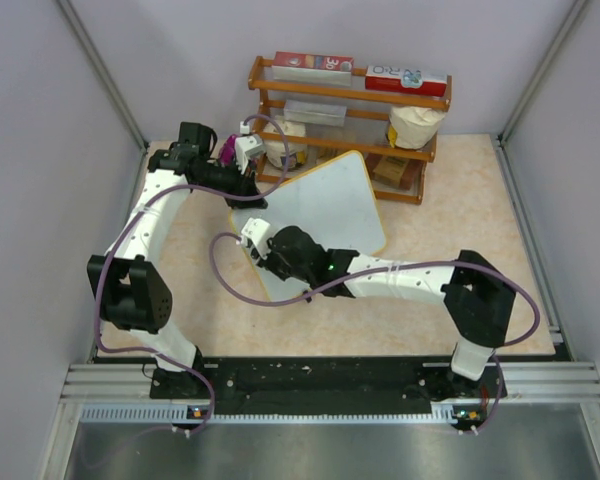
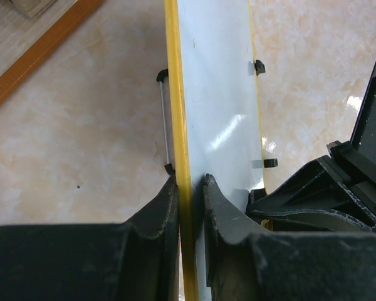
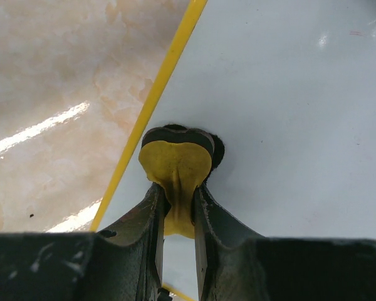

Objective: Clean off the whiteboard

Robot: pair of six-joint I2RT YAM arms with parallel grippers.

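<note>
Left gripper [image 2: 189, 183] clamps whiteboard [image 2: 219, 94] frame at 9 o'clock; right gripper [image 3: 177, 188] pinches yellow eraser [image 3: 175, 160] against it at 8 o'clock.

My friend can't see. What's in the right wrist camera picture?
The right claw pinches a small yellow eraser, its black pad pressed on the whiteboard near the board's yellow edge. Tan table shows on the left.

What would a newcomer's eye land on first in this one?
The big whiteboard with its yellow frame, set askew at centre. The left gripper pinches its framed edge, and the right gripper presses a small yellow eraser, dark pad down, onto the white surface near the frame. Behind stands a stocked wooden rack.
</note>
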